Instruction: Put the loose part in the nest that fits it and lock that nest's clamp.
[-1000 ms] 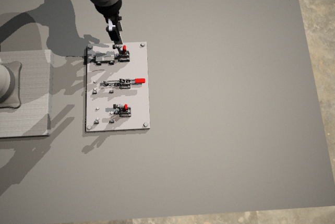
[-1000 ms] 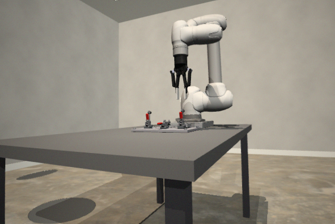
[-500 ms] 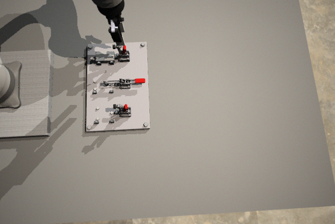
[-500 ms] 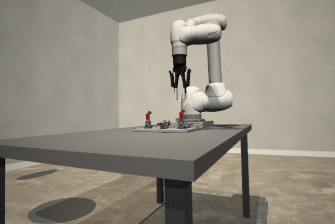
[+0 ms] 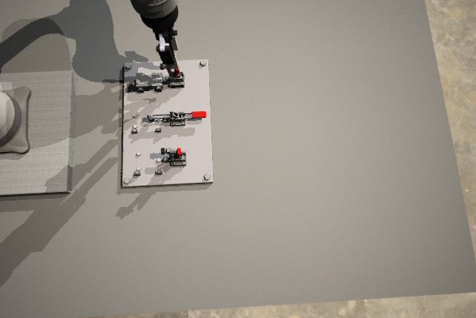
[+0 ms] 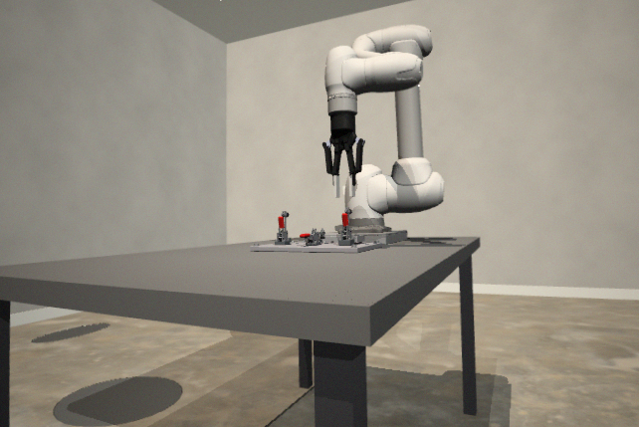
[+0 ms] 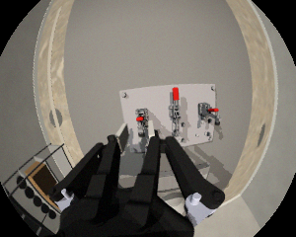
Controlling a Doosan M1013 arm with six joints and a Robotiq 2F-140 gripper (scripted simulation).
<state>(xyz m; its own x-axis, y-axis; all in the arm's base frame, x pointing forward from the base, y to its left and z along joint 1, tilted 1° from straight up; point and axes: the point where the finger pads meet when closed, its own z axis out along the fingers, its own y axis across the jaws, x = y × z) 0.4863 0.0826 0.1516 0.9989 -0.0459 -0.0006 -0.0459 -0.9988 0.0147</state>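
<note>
The part you are working with, a grey block (image 5: 149,79) (image 7: 138,148), sits on the fixture plate (image 5: 196,137) (image 6: 304,249) (image 7: 133,99), in the nest at one end of that plate. From the top view you see a plain, roughly rectangular outline, its upper face grey and broken by patches of shadow; you cannot tell from here whether it lies fully flat on its pads. Just beside it on the plate, the end clamp (image 5: 176,80) (image 6: 344,236) (image 7: 141,114) has its red handle upright and its bar raised, so it is unlocked. Your end effector (image 5: 173,64) (image 6: 344,189) (image 7: 138,127) hangs above that same end of the plate, its fingers spread apart with nothing between them. At the plate's middle, the centre clamp (image 5: 179,116) (image 6: 313,237) (image 7: 175,109) has its red handle laid flat and its bar down. At the plate's other end, the far clamp (image 5: 177,160) (image 6: 282,236) (image 7: 204,110) stands with handle and bar up. The bench (image 5: 326,133) (image 6: 206,272) carries the plate, and the robot's base (image 5: 23,141) (image 6: 367,222) is near the plate's nest side.
</note>
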